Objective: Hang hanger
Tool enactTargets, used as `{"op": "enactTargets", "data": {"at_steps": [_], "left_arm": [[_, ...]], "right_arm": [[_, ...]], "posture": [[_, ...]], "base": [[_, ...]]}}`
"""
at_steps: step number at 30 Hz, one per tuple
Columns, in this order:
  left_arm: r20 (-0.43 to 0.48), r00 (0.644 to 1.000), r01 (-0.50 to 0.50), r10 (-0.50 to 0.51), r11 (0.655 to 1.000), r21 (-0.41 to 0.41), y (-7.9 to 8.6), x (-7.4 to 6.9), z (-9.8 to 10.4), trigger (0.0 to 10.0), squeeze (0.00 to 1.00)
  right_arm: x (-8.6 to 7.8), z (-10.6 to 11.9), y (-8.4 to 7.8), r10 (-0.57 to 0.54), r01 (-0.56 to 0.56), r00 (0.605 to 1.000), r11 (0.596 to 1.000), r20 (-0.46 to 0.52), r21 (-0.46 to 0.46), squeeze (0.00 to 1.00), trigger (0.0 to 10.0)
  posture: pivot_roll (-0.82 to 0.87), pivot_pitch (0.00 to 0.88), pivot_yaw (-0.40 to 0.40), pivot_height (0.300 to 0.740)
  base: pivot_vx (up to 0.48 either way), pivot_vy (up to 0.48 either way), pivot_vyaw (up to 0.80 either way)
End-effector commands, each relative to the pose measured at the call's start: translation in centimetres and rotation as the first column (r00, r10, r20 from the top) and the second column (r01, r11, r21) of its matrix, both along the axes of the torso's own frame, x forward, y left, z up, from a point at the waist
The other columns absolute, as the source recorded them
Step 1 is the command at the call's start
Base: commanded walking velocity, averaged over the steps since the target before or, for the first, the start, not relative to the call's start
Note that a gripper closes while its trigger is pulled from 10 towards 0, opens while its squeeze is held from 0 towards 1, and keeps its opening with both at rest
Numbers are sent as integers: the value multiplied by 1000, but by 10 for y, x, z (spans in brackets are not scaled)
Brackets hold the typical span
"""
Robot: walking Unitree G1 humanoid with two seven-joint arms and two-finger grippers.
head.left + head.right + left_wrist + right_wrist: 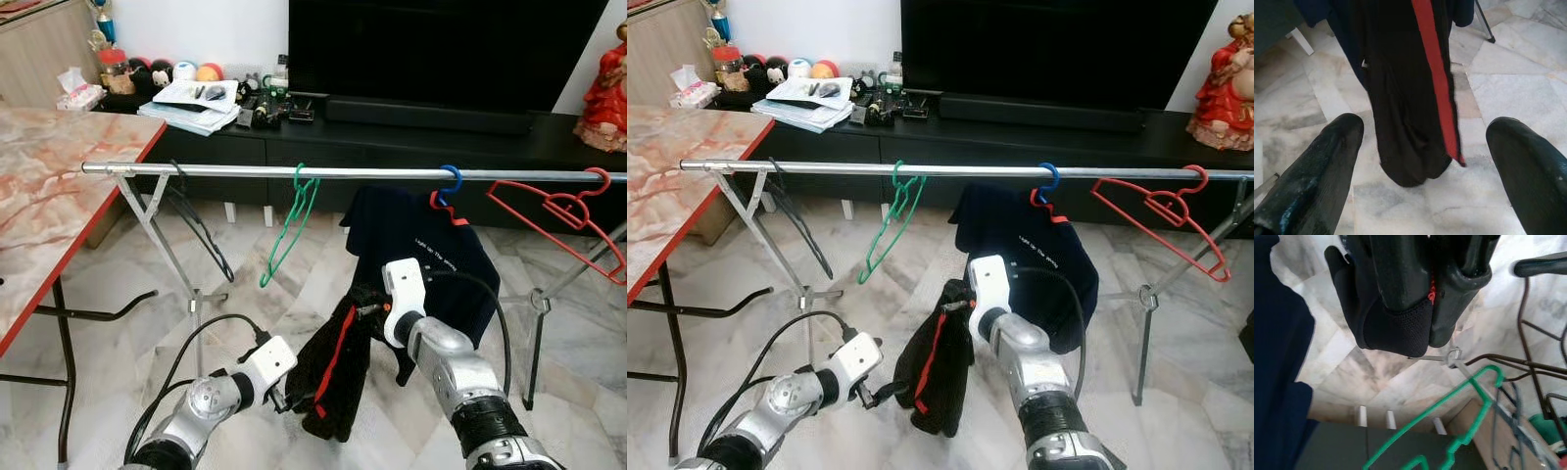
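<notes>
A black garment with a red stripe (338,382) hangs below the metal rail (245,170), and my right gripper (367,308) is shut on its top edge; the right wrist view shows the pads (1400,293) pinching the black fabric. No hanger can be made out inside it. My left gripper (284,397) is open, low beside the garment's bottom, which shows between its fingers (1317,166). On the rail hang a black hanger (201,230), a green hanger (289,225), a blue hanger carrying a navy shirt (431,245), and a red hanger (558,215).
A marble-topped table with a red edge (49,196) stands on the left. Behind the rail a black TV cabinet (392,147) holds clutter and a large TV (441,49). A red figurine (607,88) sits at the far right. The rack's legs (191,294) stand on the marble floor.
</notes>
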State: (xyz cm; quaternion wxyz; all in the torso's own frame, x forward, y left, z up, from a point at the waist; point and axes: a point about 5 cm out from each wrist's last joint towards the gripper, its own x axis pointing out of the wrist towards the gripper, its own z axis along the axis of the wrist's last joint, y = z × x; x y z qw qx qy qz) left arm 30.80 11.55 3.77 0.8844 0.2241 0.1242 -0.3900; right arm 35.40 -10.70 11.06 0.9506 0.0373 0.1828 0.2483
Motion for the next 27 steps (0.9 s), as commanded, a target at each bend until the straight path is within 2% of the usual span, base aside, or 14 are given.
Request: {"op": "enactTargets", "data": {"at_steps": [1,2,3,7,9,10,13,16,20,23,27], "left_arm": [[0,1000,13,-13,1000,2,-3,1,1,10000,1000],[4,1000,-4,4,1000,-5,-3,3,2,10000,278],[5,1000,-15,15,1000,-10,-4,4,3,10000,0],[6,999,-39,39,999,-35,-6,7,6,10000,0],[1,997,-71,71,995,-66,-8,11,8,10000,0],[1,997,-71,71,995,-66,-8,11,8,10000,0],[-5,993,-114,114,989,-89,-10,16,12,10000,0],[-14,994,-107,106,988,-110,-12,17,13,10000,0],[-49,997,-64,57,986,-156,-15,16,15,10000,0],[-65,997,-44,34,986,-162,-16,15,15,10000,0],[-68,997,-41,31,989,-144,-14,15,15,10000,0]], "right_arm": [[2,16,5,15,-16,999,1000,39,11,0,10000],[0,24,9,30,-30,998,1000,49,-5,0,10000],[-1,28,10,35,-34,998,999,54,-11,0,10000],[-7,43,17,46,-45,996,999,76,-12,0,10000],[-14,59,30,68,-65,993,997,98,-30,0,10000],[-14,59,30,68,-65,993,997,98,-30,0,10000],[-24,78,50,98,-96,986,995,132,-21,0,10000],[-30,83,61,122,-121,983,993,138,-13,0,10000],[-36,82,81,155,-151,981,988,116,-42,0,10000],[-40,74,88,158,-148,984,982,84,-116,0,10000],[-41,64,94,145,-138,989,978,35,-157,0,10000]], "posture": [[-14,76,-27,721],[-15,77,-30,721],[-15,77,-30,721],[-20,78,-33,721],[-22,79,-37,721],[-22,79,-37,721],[-24,77,-38,721],[-23,77,-39,721],[-17,75,-46,721],[-9,75,-48,721],[7,75,-51,721]], "base": [[0,0,0],[0,0,0],[0,0,0],[0,0,0],[0,0,0],[0,0,0],[0,0,0],[0,0,0],[0,0,0],[0,0,0],[0,0,0]]}}
